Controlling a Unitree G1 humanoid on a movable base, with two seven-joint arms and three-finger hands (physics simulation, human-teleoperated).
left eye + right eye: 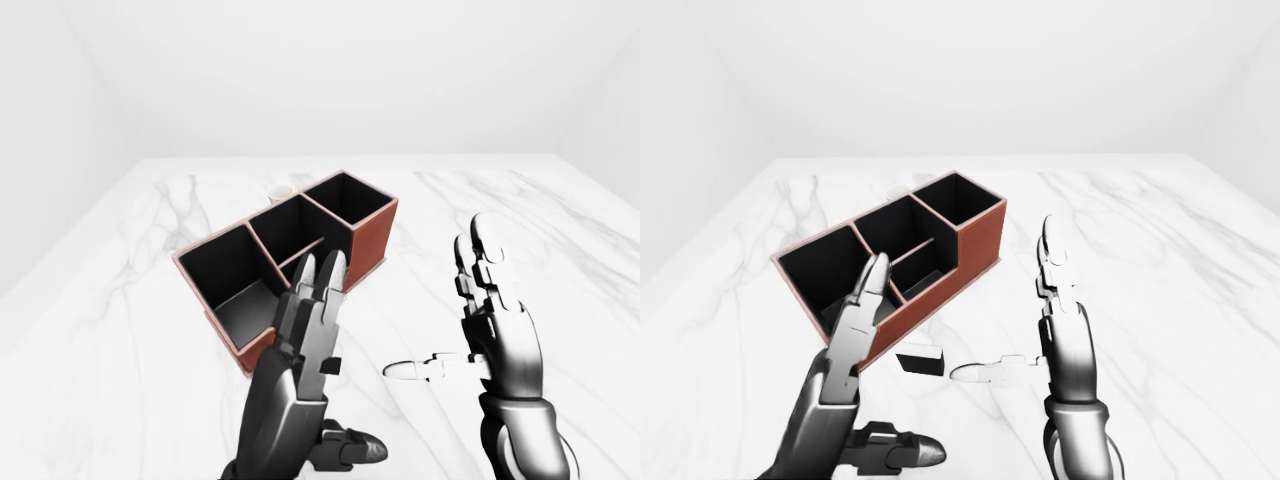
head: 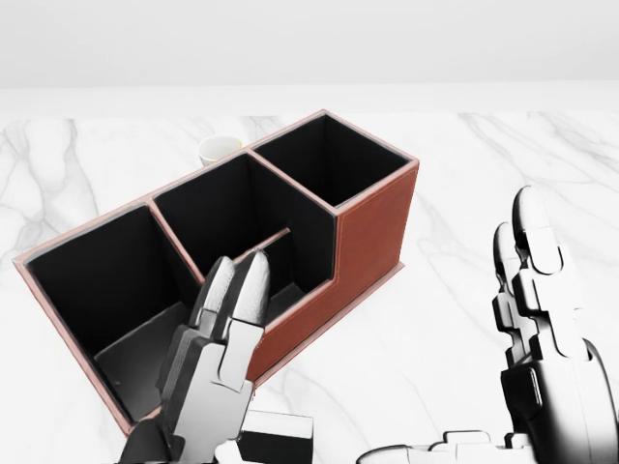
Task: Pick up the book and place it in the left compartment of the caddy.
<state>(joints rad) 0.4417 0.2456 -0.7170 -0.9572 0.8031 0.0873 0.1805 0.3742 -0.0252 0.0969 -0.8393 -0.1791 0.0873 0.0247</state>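
Note:
The reddish-brown caddy point(image 2: 372, 232) with black insides stands askew on the marble table; its left compartment point(image 2: 97, 280) holds nothing. The book point(image 1: 920, 362), a small dark block with a pale top, lies flat on the table just below the caddy's near wall. My left hand point(image 1: 340, 350) is open, fingers straight and pointing up, covering the caddy's near wall in the head view and hiding part of the book point(image 2: 280, 435). My right hand point(image 1: 440, 300) is open too, to the right of the book, fingers up and thumb stretched left toward it. Neither hand touches the book.
A small cream cup point(image 2: 220, 148) stands just beyond the caddy's far wall. The white marble table point(image 1: 560, 230) spreads wide to the right and beyond the caddy, with white walls around it.

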